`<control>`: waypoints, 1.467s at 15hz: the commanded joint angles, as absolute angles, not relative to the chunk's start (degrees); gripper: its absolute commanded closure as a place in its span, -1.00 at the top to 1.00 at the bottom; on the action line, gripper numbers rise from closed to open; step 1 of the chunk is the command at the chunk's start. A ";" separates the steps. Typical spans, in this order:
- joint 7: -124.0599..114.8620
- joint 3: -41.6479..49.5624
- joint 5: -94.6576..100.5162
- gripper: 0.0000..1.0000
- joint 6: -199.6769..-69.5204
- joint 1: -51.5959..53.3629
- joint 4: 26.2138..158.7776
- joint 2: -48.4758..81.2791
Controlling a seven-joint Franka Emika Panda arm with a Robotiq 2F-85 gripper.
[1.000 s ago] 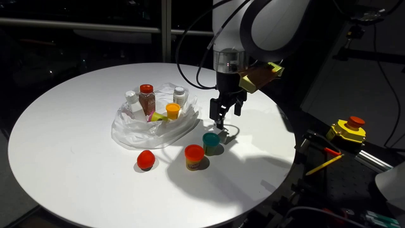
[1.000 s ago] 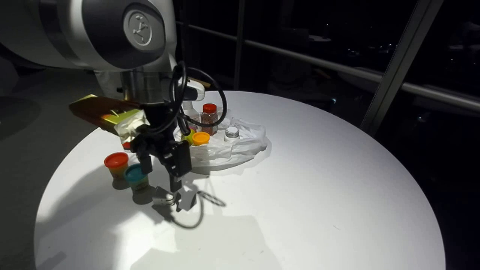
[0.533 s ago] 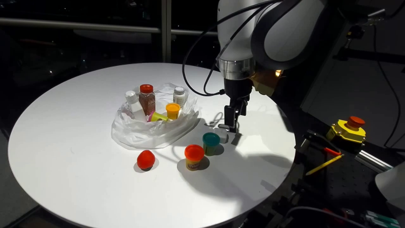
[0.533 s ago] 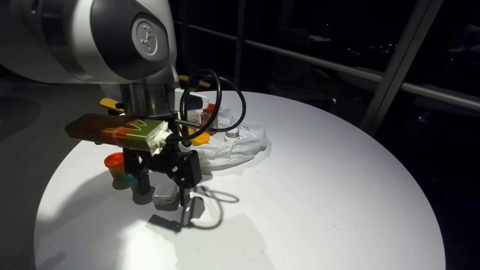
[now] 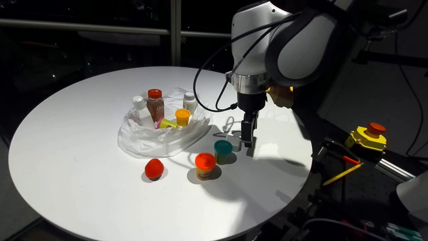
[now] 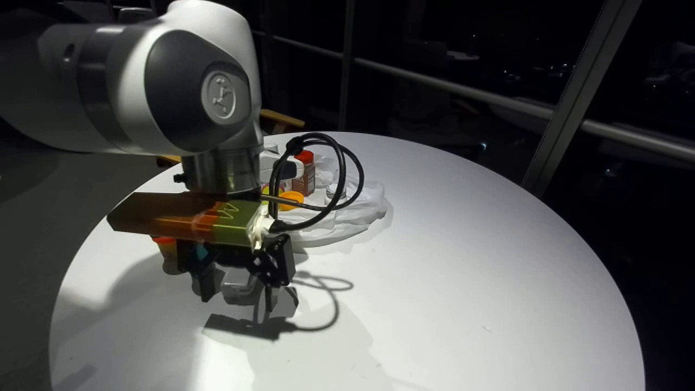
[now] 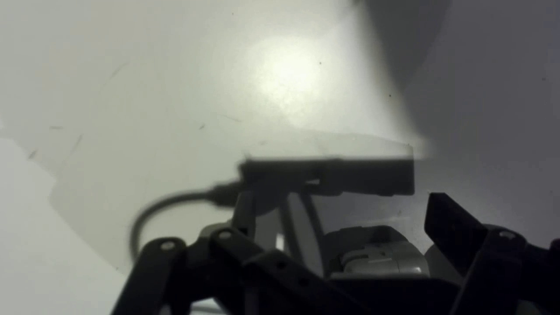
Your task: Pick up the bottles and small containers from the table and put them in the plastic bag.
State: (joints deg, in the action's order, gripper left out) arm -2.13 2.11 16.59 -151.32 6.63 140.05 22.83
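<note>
— As the black two-fingered gripper hangs low over the large round white table, how do the jaws stand?

— Wide. Wrist view: fingers well apart. In an exterior view, a small whitish box with rounded edges shows in the gap between them. Contact with either finger: cannot tell.

— Position of that box?

— On the table, just beside a small upright pot with a teal lid. Near that, an upright yellow pot with a red lid. An exterior view has the teal-lidded one mostly hidden behind the gripper.

— And the crumpled translucent plastic bag?

— Resting on the table, apart from the gripper. Inside: white plastic bottle with a white cap, tilted; reddish-brown jar with a red lid, upright; labelled white bottle with a whitish cap, upright; pot with an orange lid, upright; yellow-green pot with a pink lid, tipped over.

— Anything else noted?

— Amber-and-olive block just above the fingers, black cable looping from it. Beyond the table edge, a yellow housing with a red button, a thin yellow stick near it.
</note>
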 commanded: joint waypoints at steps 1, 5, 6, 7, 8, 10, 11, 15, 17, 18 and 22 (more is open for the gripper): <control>2.06 -0.56 13.58 1.00 -156.12 4.19 140.94 23.14; 4.70 -2.50 10.78 1.00 -158.29 2.85 140.78 24.09; 5.36 -3.02 9.86 1.00 -158.53 2.49 140.65 24.29; 5.92 -3.44 9.19 1.00 -159.24 2.15 140.57 24.54; 6.03 -3.58 8.79 1.00 -159.74 2.09 140.40 24.81; 6.98 -4.47 7.35 1.00 -161.09 1.34 140.13 25.39; 7.45 -4.85 6.83 1.00 -162.04 1.01 140.04 25.75; 7.24 -4.41 6.96 0.82 -164.90 1.23 140.02 26.76; 6.56 -3.67 7.53 0.31 -167.41 1.76 140.33 26.96; 6.34 -3.29 7.75 0.17 -168.53 1.98 140.47 27.07; 5.27 -1.55 8.35 -0.47 -172.52 3.07 141.73 26.21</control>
State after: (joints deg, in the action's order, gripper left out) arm 5.84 -3.22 7.97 -168.72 1.90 140.33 27.09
